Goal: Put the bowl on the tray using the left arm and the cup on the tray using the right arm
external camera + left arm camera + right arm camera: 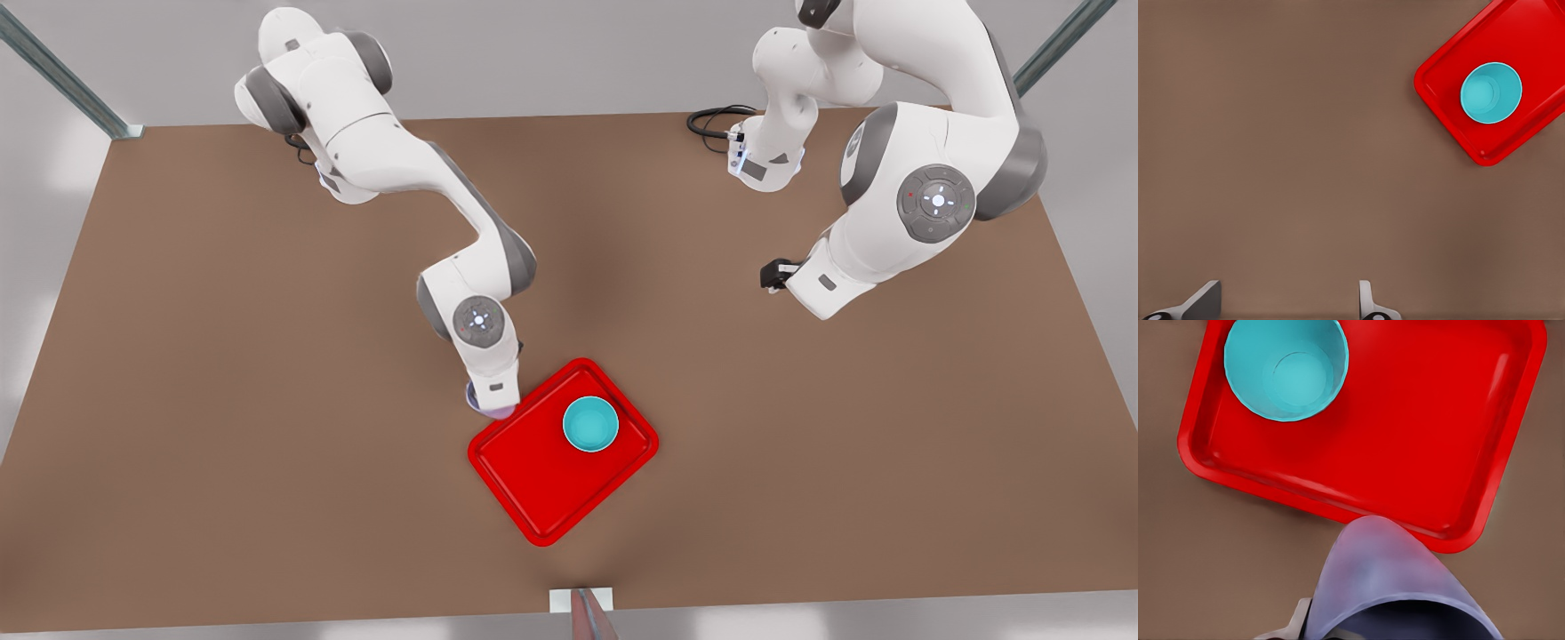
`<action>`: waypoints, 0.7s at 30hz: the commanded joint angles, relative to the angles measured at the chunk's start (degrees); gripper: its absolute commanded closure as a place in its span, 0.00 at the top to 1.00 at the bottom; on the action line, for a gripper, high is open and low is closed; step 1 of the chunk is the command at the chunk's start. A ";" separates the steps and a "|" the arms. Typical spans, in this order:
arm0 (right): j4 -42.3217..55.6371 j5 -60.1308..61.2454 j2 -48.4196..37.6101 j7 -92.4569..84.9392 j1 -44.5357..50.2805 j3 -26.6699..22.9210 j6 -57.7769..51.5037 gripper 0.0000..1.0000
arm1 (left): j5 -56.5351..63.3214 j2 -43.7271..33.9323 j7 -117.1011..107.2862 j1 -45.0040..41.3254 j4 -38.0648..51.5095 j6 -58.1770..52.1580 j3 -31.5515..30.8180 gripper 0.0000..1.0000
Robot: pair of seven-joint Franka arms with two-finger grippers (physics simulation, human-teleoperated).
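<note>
The red tray (542, 484) lies near the table's front middle. On it, in the corner toward the front view's right, sits the teal bowl (590, 424), also seen as the bowl (1491, 92) and the bowl (1286, 368). In the front view's left arm, my right gripper (494, 391) is shut on the lavender cup (490, 410). The cup (1395, 587) hangs tilted at the tray's (1418, 440) rim, just overlapping it. My left gripper (1285, 307) stands open over bare table, well away from the tray (1531, 33), at the front view's right (775, 274).
A black cable (711, 120) loops at the back of the brown table (222, 400). A small white block (582, 600) sits at the front edge. Metal frame posts (62, 80) stand at the back corners.
</note>
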 commanded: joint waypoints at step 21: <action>14.94 4.70 15.29 5.48 1.85 -3.55 7.54 1.00 | 0.03 -0.25 0.10 0.26 0.99 0.01 0.11 1.00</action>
